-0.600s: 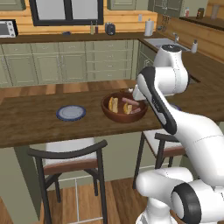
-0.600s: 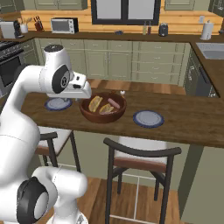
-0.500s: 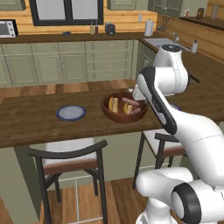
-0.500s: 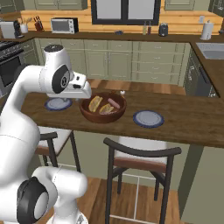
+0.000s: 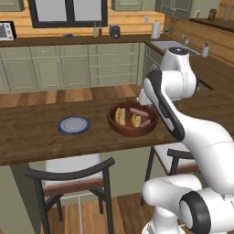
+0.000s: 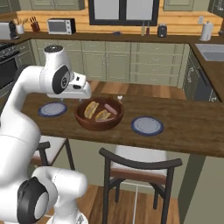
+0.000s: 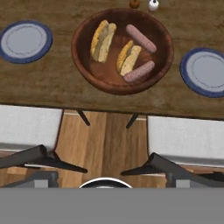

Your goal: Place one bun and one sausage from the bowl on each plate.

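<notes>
White arm (image 6: pixel 26 100) bent high over the wooden bowl (image 7: pixel 122 50), empty tool's jaws spread wide, pointing down.

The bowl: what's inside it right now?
The bowl holds two buns and two sausages, all uncovered. Nothing hides its floor apart from them.

The right plate (image 7: pixel 204 71) is cut off by the hand view's edge.
</notes>
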Controlling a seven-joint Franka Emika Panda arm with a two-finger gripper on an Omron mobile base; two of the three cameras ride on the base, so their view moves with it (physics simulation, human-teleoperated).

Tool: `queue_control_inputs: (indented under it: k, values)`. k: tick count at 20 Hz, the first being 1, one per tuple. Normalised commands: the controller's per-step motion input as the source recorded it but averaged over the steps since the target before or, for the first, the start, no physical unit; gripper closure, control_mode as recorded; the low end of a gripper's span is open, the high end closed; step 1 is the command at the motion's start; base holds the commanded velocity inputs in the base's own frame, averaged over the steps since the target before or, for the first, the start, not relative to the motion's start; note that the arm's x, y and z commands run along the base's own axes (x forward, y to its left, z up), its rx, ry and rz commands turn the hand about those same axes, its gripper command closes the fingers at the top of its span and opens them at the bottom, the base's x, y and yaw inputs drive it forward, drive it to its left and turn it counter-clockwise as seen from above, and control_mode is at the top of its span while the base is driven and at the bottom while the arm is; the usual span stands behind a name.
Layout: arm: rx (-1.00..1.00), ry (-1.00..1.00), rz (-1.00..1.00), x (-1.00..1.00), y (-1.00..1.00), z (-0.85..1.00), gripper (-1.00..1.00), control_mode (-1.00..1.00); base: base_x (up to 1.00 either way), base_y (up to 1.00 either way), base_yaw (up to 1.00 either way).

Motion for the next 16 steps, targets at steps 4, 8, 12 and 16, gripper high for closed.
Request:
queue_control_inputs:
  k: [4, 8, 12, 16]
  values:
    - [0.0, 0.0, 0.0, 0.0, 0.0, 0.0, -1.0, 1.0, 0.53, 0.0, 0.0]
    - [0.0, 0.0, 0.0, 0.25, 0.02, -0.06, -1.0, -1.0, 0.26, 0.0, 0.0]
    - [0.0, 0.0, -0.02, 0.54, 0.42, -0.51, -1.0, -1.0, 0.0, 0.0, 0.0]
    - [0.0, 0.03, -0.05, 0.61, 0.66, -0.54, -1.0, -1.0, 0.0, 0.0, 0.0]
